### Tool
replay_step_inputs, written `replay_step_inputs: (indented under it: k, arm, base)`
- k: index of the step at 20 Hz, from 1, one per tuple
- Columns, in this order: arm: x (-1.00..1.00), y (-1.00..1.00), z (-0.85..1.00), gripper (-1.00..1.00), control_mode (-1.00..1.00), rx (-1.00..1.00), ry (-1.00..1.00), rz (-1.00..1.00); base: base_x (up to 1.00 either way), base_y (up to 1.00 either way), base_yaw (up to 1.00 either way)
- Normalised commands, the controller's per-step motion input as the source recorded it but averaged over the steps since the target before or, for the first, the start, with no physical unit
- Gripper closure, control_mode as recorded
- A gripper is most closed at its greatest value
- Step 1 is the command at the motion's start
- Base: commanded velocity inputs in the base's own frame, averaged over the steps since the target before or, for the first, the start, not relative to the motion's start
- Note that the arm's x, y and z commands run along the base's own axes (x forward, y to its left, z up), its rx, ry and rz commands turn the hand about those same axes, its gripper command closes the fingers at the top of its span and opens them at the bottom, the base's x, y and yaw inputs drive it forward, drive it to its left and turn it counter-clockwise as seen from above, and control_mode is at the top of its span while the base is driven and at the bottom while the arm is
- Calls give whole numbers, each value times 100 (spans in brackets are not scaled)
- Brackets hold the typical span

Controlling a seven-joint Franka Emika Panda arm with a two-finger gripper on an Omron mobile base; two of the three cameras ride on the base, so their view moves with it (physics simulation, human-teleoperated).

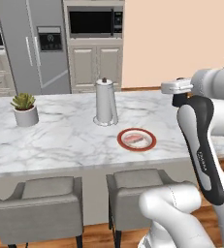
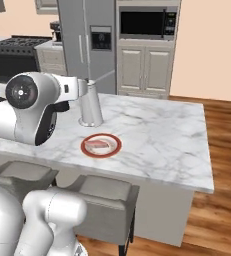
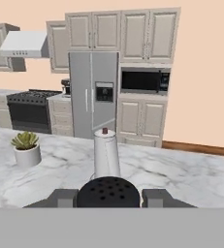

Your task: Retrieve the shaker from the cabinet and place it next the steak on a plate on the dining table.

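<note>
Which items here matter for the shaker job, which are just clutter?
Job:
- shaker, held between the fingers
- steak
- plate
- dining table

Clutter:
- paper-towel roll
- potted succulent
- stools
- fridge
- microwave

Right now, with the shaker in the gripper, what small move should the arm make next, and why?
Probably carry the shaker forward and lower toward the plate. The gripper is shut on the shaker above the near side of the table, and the steak lies on the plate in front of the paper towel roll, with bare marble beside it.
</note>
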Motion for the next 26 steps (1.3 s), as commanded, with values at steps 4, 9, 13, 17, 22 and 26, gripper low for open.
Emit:
replay_step_inputs:
  k: [4,9,13,17,22,26]
  arm:
    - [0,0,0,100,100,0,0,0]
    - [30,0,-3,100,-100,0,0,0]
    - [90,-6,-23,100,-100,0,0,1]
    - [88,-29,-17,100,-100,0,10,9]
    - [63,-30,0,100,-100,0,3,24]
    - [27,-29,-6,100,-100,0,1,33]
  base:
    - [81,-16,24]
    - [37,0,2]
    - [0,0,0]
    - [0,0,0]
    - [0,0,0]
    - [0,0,0]
